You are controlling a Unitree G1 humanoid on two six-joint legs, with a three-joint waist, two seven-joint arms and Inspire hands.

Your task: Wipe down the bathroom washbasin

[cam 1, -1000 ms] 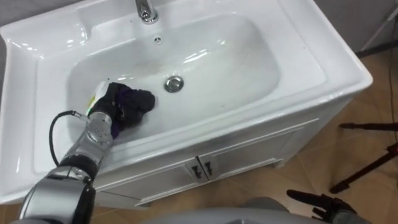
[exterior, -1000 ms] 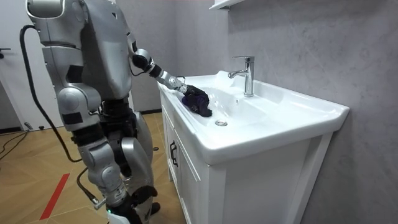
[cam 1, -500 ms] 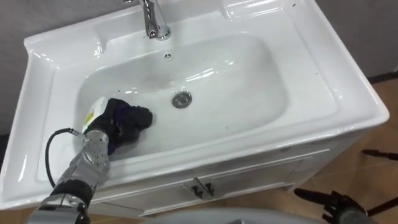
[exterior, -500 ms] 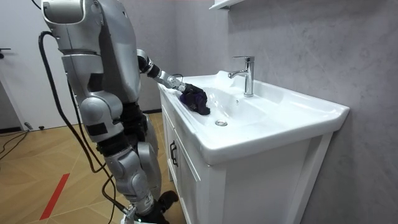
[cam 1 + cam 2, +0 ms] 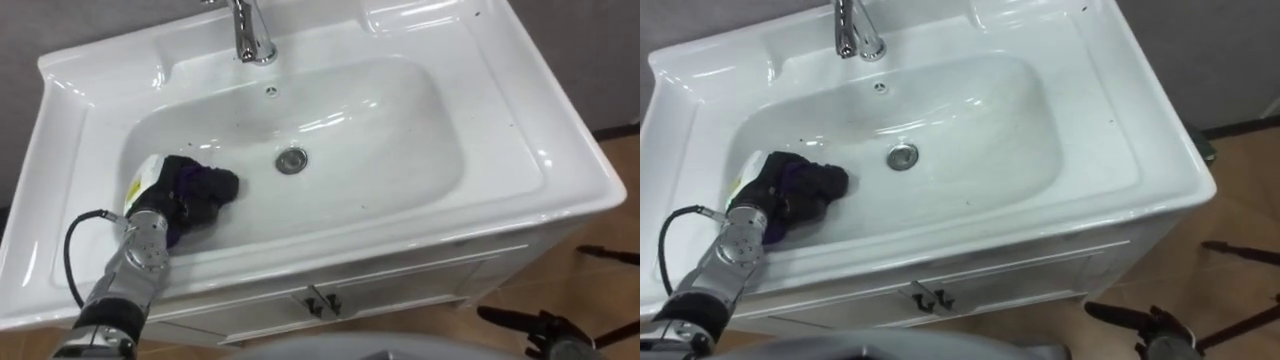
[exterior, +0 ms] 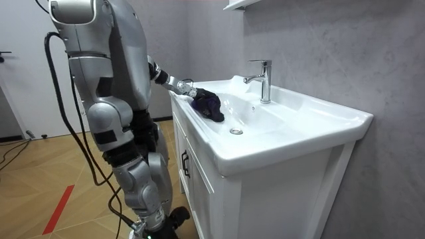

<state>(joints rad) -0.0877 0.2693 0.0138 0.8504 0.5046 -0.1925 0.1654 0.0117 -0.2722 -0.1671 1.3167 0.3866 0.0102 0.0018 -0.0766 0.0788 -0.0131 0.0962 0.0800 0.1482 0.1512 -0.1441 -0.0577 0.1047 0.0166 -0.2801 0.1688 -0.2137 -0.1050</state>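
While the robot stands upright on the wooden floor point(image 5: 612, 300) at the long front of the white vanity, which faces the room view's left, its left arm comes in from the lower left of the eye views, crosses the front rim and reaches down into the basin point(image 5: 420, 130). The left hand point(image 5: 166, 205) rests against the left inner slope of the bowl, its fingers clenched round a dark purple cloth point(image 5: 210, 185). The cloth is bunched into a lump and lies pressed on the white surface under and just ahead of the hand. It sits to the left of the round metal drain point(image 5: 291, 160), near it but not touching, and well apart from the chrome tap point(image 5: 250, 35), which rises from the back ledge. A small overflow hole point(image 5: 270, 91) shows in the back wall of the bowl, between the tap and the drain. A few tiny dark specks dot the white of the bowl. Below the basin the white cabinet point(image 5: 420, 285) has two doors that meet at a pair of small dark handles point(image 5: 320, 303). Dark tripod legs point(image 5: 545, 328) stand on the floor at the lower right, clear of the cabinet.
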